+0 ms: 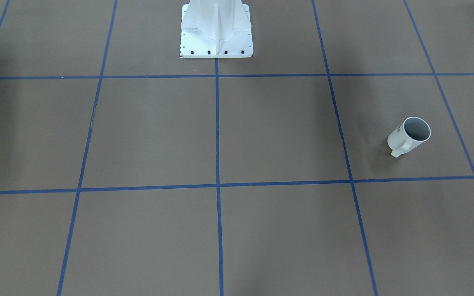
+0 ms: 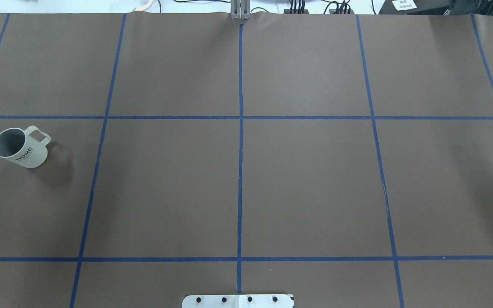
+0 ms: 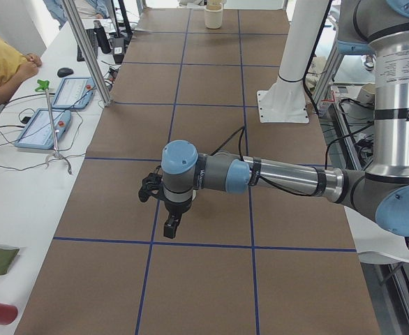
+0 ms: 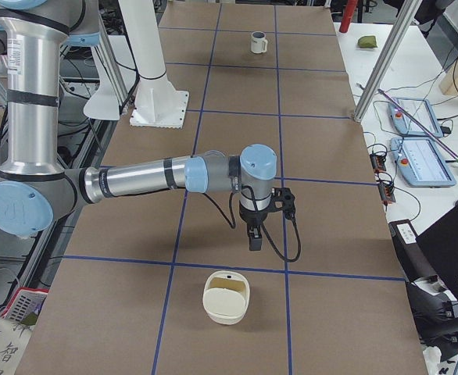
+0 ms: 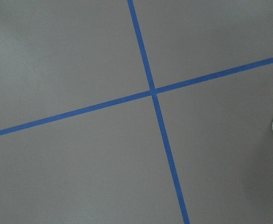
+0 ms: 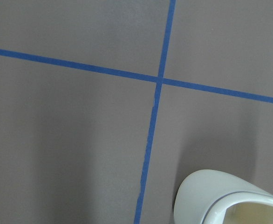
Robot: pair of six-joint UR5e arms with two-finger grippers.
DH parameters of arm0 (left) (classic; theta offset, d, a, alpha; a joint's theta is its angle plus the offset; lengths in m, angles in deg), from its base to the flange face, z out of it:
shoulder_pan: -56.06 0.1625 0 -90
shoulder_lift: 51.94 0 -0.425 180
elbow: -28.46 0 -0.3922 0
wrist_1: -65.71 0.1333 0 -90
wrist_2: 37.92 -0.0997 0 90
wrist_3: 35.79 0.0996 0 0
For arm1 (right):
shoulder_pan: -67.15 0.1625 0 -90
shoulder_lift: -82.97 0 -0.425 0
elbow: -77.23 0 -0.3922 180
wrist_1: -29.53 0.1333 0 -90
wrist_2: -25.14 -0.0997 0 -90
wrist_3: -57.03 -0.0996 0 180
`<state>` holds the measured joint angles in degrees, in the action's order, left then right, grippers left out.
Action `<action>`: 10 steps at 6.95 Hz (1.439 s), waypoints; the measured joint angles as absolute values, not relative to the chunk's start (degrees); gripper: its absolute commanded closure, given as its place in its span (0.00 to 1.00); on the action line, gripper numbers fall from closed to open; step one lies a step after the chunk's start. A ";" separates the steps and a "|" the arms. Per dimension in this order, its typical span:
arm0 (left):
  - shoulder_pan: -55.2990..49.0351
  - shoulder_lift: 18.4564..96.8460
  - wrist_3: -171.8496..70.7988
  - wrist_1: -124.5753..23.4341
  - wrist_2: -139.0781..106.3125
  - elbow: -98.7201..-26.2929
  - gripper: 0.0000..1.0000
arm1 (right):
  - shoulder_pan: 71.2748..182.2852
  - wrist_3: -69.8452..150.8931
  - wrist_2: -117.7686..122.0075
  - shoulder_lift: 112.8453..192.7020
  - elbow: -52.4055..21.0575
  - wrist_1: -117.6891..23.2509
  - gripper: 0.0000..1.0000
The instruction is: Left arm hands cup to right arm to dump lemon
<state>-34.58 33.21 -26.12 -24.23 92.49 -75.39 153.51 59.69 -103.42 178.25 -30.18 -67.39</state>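
the cup [image 2: 19,148] is standing upright on the brown, blue-taped table [image 2: 306,179] at the robot's far left, untouched. its handle is pointing away from the white base [image 2: 238,301] and its "home" lettering is facing it. the left arm [image 3: 288,180] is reaching low over the mat, with the left gripper [image 3: 169,227] pointing down. whether its fingers are parted or clenched cannot be told. at the right end, the right arm [image 4: 135,180] is holding the right gripper [image 4: 255,239] above the mat near a cream tub [image 4: 225,311]. its finger state is likewise unreadable.
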 measured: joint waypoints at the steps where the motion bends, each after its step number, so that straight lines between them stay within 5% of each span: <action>1: -34.56 33.40 -26.21 -24.32 92.57 -76.29 0.00 | 153.46 59.70 -103.38 178.02 -31.06 -67.37 0.00; 10: -29.16 38.74 -34.00 -41.97 96.53 -72.98 0.00 | 146.09 50.30 -104.87 169.31 -30.63 -47.29 0.00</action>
